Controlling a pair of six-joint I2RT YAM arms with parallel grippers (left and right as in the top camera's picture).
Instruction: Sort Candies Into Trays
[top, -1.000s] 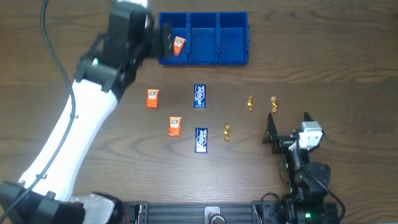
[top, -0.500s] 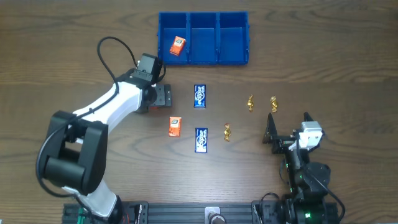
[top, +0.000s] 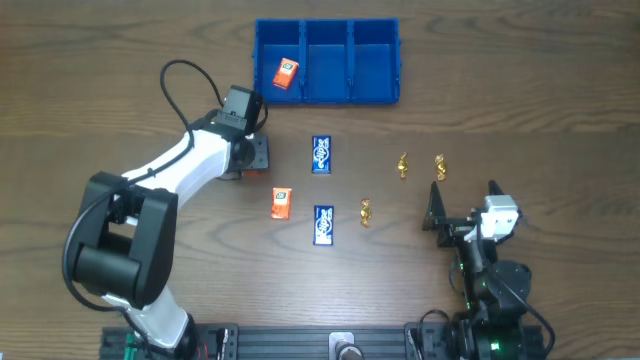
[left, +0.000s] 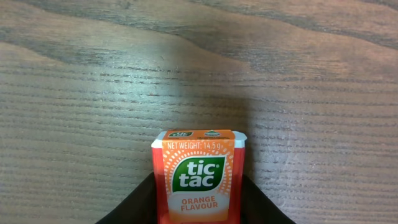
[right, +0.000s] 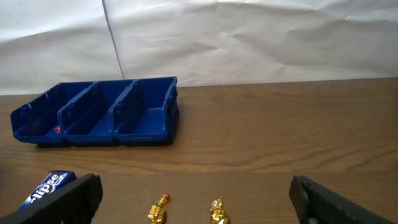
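While my left gripper (top: 250, 155) sits low on the wooden table (top: 520, 90), its fingers (left: 127, 208) are drawn in against both sides of an orange mint box (left: 199, 174) and appear to grip it near one end. That shallow hold is the main risk, in my judgement: on the lift the box could pivot or slide out and drop back among the others. Just to the right, a second orange box (top: 282, 203) lies close enough to be clipped by a low swing. Up the table, the blue tray (top: 327, 98) holds a matching orange box (top: 286, 73) in its left compartment, and a release near the divider could land mine next door. Two blue packets (top: 321, 155) and three gold candies (top: 403, 165) wait unsorted. At far right, my right gripper (top: 465, 203) hangs wide open and empty.
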